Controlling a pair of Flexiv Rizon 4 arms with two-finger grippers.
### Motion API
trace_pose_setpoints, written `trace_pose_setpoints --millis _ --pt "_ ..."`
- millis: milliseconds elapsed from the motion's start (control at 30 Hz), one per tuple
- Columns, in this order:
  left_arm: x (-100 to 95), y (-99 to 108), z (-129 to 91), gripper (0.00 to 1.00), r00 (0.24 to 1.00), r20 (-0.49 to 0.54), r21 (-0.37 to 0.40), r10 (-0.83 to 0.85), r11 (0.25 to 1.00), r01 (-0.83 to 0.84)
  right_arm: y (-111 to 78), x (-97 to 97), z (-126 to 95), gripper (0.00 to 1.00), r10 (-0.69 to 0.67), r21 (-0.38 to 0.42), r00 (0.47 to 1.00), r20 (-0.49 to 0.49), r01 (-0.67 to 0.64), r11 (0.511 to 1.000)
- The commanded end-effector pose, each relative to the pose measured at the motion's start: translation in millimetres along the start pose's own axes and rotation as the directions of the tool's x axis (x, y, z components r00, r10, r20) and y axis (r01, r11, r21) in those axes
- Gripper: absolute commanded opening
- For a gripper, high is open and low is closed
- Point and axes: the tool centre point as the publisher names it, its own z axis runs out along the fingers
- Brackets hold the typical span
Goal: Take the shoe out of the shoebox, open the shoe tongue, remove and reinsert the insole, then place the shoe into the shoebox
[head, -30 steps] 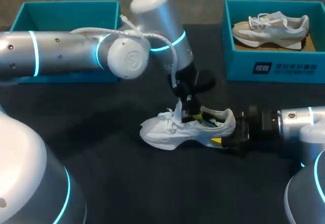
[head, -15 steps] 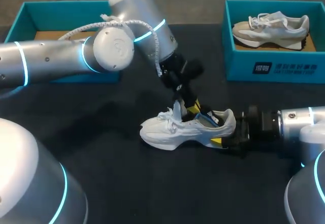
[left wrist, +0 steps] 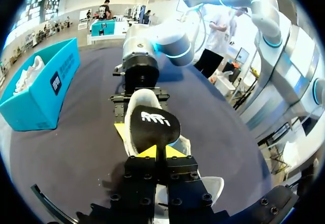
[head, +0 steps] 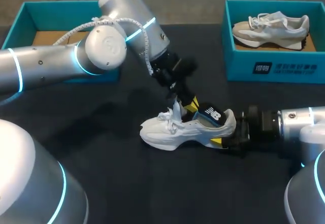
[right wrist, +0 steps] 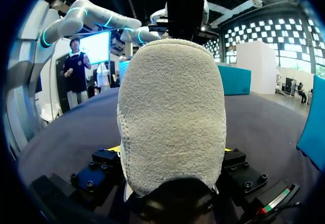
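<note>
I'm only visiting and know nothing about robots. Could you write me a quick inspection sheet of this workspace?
surface: black table.
job's things: white shoe stands on its sole mid-table; dark insole sticks partly out of it; teal shoebox at the far left, empty where it shows.
clutter: second teal box at the far right, holding another pale shoe.
grippers: left gripper shut on the insole; right gripper shut on the white shoe's heel.
cables: white cable looped along the left arm.
surroundings: large hall with people about.
</note>
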Motion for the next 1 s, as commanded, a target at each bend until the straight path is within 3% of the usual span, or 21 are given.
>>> trace_pose_setpoints --millis 33,200,233,467,767,1000 --pt "9.3 -5 3 0.00 0.999 0.039 -0.033 0.000 0.999 0.002 -0.7 0.5 1 0.00 0.000 0.002 1.000 0.002 0.000 1.000" --pt "9.3 -4 5 0.05 0.998 0.069 -0.057 0.008 0.998 -0.004 -0.7 0.5 1 0.00 0.000 0.002 1.000 0.002 0.000 1.000" --pt "13.2 -4 5 0.21 0.995 0.094 -0.073 0.029 0.997 -0.023 -0.7 0.5 1 0.00 0.000 0.002 1.000 0.002 0.000 1.000" --pt "19.5 -5 -3 0.42 0.986 0.147 -0.092 0.083 0.993 -0.070 -0.7 0.5 1 0.00 0.000 0.002 1.000 0.002 0.000 1.000" --pt "25.2 -7 -15 0.43 0.968 0.233 -0.100 0.095 0.992 -0.074 -0.7 0.5 1 0.00 0.000 0.002 1.000 0.002 0.000 1.000" --pt "39.1 -19 -14 0.44 0.933 0.327 -0.167 0.152 0.981 -0.101 -0.7 0.5 1 0.00 0.000 0.002 1.000 0.002 0.000 1.000"
